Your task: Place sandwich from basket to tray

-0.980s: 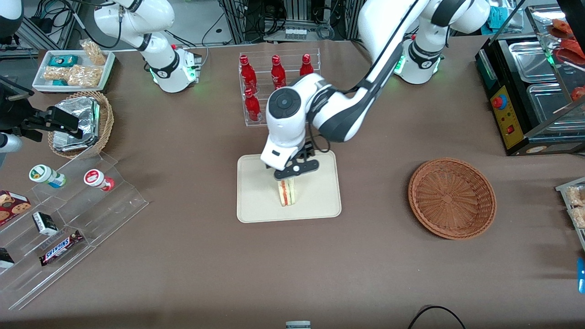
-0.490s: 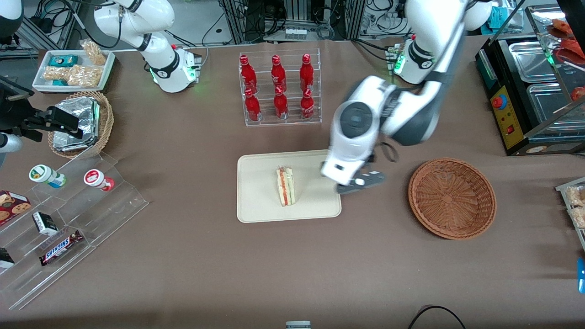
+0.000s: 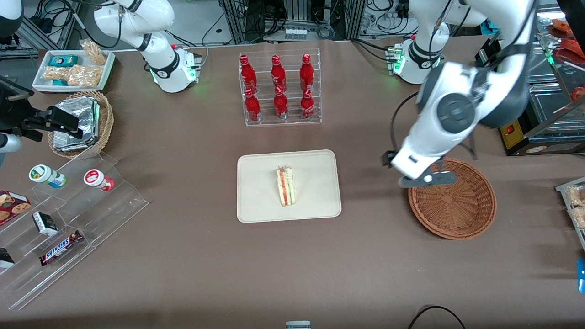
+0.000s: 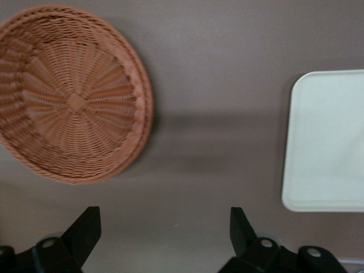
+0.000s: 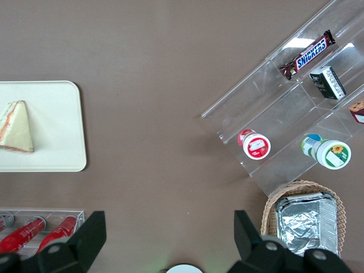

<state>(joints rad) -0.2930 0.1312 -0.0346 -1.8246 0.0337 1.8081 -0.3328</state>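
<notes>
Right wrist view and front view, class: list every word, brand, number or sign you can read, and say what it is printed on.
"SNICKERS": on the chocolate bar lying in the clear acrylic display stand.
Red bottles, small dark box, lidded cups and cookie box: print too small to read.
Sandwich, tray, basket: no text.
Gripper, above the basket's rim: no text, fingers open.

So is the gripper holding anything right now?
Nothing. The gripper hangs open and empty over the basket's rim; the sandwich lies on the tray.
</notes>
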